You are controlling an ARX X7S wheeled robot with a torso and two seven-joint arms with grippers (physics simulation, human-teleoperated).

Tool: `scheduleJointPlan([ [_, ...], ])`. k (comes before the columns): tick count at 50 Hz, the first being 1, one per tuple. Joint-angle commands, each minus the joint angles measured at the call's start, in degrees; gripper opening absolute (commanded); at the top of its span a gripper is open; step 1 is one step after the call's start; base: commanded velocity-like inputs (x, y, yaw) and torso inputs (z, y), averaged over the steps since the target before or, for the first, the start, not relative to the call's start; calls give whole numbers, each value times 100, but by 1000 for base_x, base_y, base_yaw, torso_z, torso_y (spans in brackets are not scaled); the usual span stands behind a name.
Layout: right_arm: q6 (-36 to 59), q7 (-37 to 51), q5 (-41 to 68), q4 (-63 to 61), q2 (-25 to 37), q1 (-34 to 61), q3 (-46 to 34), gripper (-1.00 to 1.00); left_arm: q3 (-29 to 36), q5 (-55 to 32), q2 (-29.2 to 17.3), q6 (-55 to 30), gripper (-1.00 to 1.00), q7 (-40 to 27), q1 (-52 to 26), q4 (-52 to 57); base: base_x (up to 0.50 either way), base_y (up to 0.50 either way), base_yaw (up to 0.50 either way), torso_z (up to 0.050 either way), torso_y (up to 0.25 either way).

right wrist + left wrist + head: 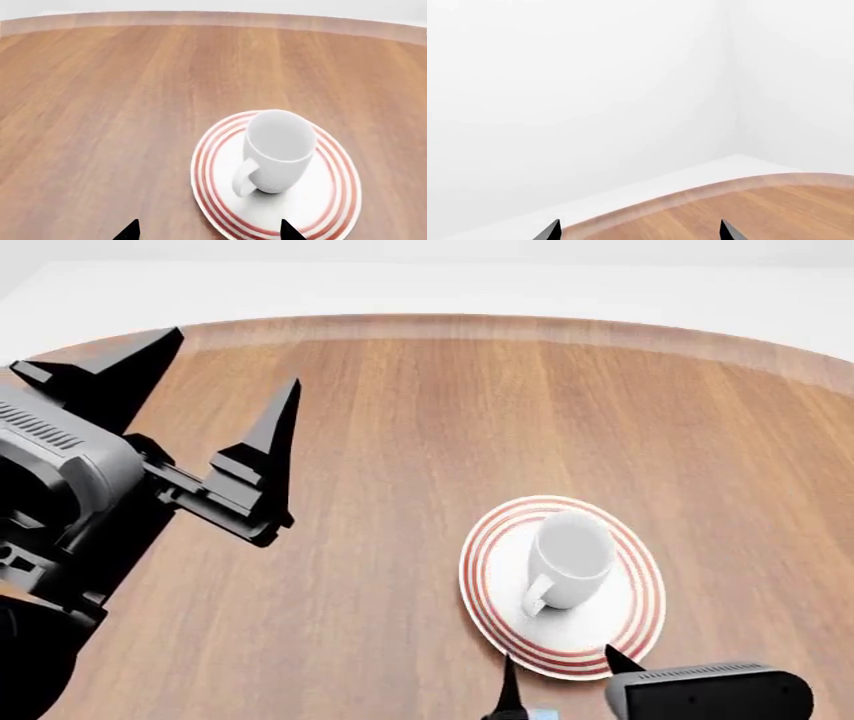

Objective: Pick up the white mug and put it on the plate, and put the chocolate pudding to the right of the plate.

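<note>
On the left we see the left gripper [227, 390] raised above the wooden table [400, 440], its jaws spread wide and holding nothing. Further right, the white mug [571, 560], plain and glossy, stands upright on the plate [634, 625] with red rings, its handle toward us. The right gripper [561, 675] is just beside the plate's near rim, released, its tips apart.

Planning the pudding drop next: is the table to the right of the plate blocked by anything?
Nothing visible blocks it. The wood table right of the plate looks bare; the white mug stands on the plate. Only the pudding's edge is in view, by the right gripper's fingers.
</note>
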Motion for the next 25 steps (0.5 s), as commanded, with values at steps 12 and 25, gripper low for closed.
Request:
scheduleJointPlan([
  [12, 225, -185, 556, 176, -258, -1031, 832, 100, -141, 36, 116, 84, 100, 142, 135, -24, 0, 0, 0, 0, 0],
  [25, 139, -447, 521, 441, -261, -1268, 785, 100, -132, 72, 145, 124, 100, 153, 206, -65, 0, 0, 0, 0, 0],
])
